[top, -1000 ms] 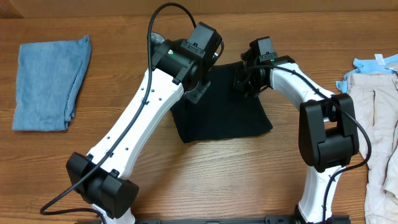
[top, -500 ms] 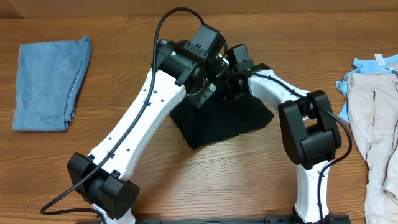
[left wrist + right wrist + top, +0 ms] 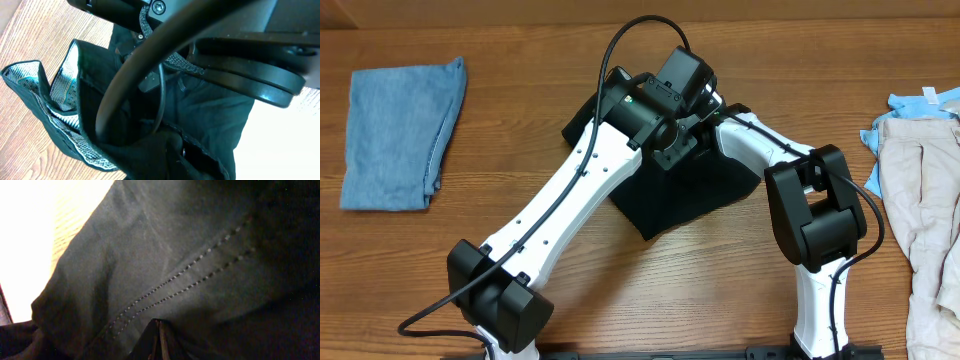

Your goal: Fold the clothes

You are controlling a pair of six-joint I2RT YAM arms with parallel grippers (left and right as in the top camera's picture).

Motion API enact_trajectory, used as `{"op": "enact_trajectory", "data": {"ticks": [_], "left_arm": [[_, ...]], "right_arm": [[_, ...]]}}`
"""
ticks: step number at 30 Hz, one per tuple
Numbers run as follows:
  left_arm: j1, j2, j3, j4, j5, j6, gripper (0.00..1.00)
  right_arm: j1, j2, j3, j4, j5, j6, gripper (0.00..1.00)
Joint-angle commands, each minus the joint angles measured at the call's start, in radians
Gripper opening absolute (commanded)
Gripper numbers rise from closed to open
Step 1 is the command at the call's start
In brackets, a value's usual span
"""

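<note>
I see a wooden table from overhead, with black shorts lying crumpled near the centre, slightly toward 1 o'clock. Both white arms reach in from 6 o'clock and overlap over the far edge of the shorts.

The left claw is clenched at the 12 o'clock edge of the shorts. In its wrist view the cloth bunches up at the fingers and hangs off the wood, showing a pale patterned lining. It appears to be grasping that edge.

The right claw sits well below it, near the table, mostly hidden from overhead under the left wrist. In its own view the tips are pressed together against dark cloth with 2 rows of light stitching, so it seems clamped on a fold of the shorts.

A folded blue denim piece lies well apart at 9 o'clock. A beige garment lies at 3 o'clock, with a light-blue piece touching its far edge.
</note>
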Motion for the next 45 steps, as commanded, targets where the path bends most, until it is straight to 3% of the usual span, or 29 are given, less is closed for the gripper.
{"op": "enact_trajectory", "data": {"ticks": [1,7,12,21,25,34,45], "left_arm": [[-0.013,0.017,0.000,0.015,0.010,0.003,0.04],[-0.009,0.017,0.000,0.006,0.011,0.000,0.04],[-0.010,0.017,0.000,0.026,0.021,-0.012,0.04],[-0.014,0.102,0.000,0.073,0.092,-0.012,0.04],[-0.025,0.104,0.000,0.133,0.108,-0.012,0.04],[-0.028,0.116,0.000,0.180,0.188,-0.011,0.04],[-0.098,0.284,-0.001,0.176,0.240,-0.012,0.04]], "right_arm": [[0.002,-0.035,0.008,0.010,-0.017,-0.057,0.04],[-0.107,-0.108,0.008,0.003,-0.016,-0.087,0.04],[-0.229,-0.107,0.006,-0.088,0.049,-0.200,0.04],[-0.235,-0.104,-0.084,-0.092,0.149,-0.213,0.04],[-0.238,-0.105,-0.112,-0.112,0.152,-0.154,0.04],[-0.241,-0.104,-0.123,-0.251,0.171,-0.188,0.04],[-0.242,-0.104,-0.152,-0.238,0.212,-0.191,0.04]]}}
